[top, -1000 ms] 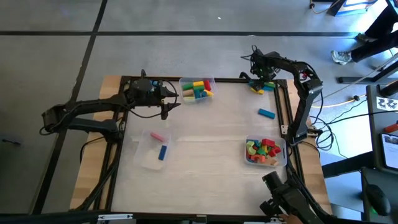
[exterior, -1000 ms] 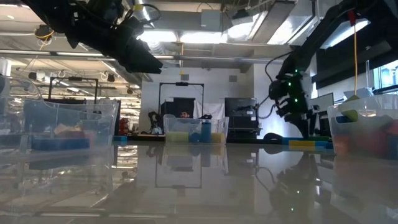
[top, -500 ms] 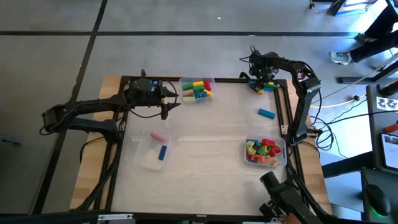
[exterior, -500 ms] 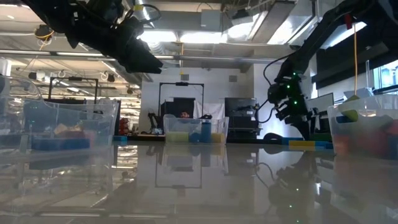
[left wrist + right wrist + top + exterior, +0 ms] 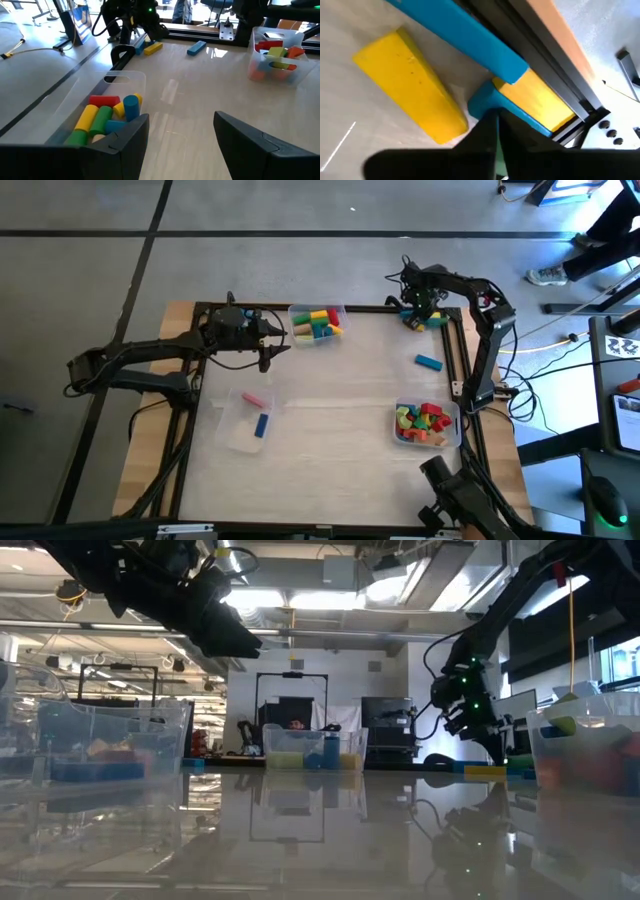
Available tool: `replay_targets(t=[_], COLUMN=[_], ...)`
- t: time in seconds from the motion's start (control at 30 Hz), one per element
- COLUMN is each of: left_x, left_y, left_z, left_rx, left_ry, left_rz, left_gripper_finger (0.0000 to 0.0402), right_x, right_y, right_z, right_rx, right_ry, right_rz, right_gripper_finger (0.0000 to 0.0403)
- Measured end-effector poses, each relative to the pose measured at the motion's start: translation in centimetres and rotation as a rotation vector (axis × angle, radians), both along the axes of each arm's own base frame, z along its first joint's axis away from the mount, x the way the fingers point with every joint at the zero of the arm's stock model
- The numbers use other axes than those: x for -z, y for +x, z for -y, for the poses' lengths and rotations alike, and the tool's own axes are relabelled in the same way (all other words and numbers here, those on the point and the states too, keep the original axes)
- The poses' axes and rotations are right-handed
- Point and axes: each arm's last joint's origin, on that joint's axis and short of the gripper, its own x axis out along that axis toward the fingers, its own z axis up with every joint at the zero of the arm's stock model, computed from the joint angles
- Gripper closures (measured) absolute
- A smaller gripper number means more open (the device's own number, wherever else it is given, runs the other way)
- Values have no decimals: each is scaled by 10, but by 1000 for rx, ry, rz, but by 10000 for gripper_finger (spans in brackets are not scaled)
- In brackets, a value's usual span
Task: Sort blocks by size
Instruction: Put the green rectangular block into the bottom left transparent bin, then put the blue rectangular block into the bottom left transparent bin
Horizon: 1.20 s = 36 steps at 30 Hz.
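Observation:
Several loose blocks lie at the table's far right corner: a yellow bar (image 5: 412,87), a long blue bar (image 5: 465,37), a second yellow block (image 5: 535,102) and a blue block (image 5: 487,102). My right gripper (image 5: 495,120) points down over them, shut, with its tips at the blue block's end. Another blue block (image 5: 428,362) lies alone on the table. My left gripper (image 5: 182,140) hangs open above the table, beside the far bin (image 5: 316,323) of long blocks. My right gripper's shut fingertips (image 5: 487,125) come from above to the end of the blue block (image 5: 482,105), which lies flat on the table. I cannot tell whether they touch it, but they have none of it between them.
A clear bin (image 5: 426,424) with several short blocks stands at the near right. Another clear bin (image 5: 248,420), at the near left, holds a pink and a blue block. The black frame rail (image 5: 555,65) runs right behind the corner blocks.
My right gripper has shut its fingers while staying over the blocks at the far right corner. The blocks lie where they were.

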Motion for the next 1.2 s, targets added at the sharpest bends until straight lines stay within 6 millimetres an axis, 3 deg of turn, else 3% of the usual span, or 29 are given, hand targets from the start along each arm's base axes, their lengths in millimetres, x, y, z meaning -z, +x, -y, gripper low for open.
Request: replay_targets(t=[0.33, 0.73, 0.97, 1.2], left_x=[0, 0, 2, 2], left_y=[0, 0, -1, -1], left_z=[0, 0, 0, 0], left_rx=[2, 0, 0, 3], left_ry=[5, -1, -10, -3], left_rz=[-1, -4, -21, -22], left_gripper_finger=[183, 183, 183, 183], right_x=[-8, -3, 2, 1], right_y=[0, 0, 15, 47], right_z=[-1, 1, -5, -25], right_rx=[-1, 98, 67, -34], right_ry=[-8, -48, -13, 11], right_rz=[43, 8, 33, 57], right_gripper_finger=[399, 363, 373, 374])
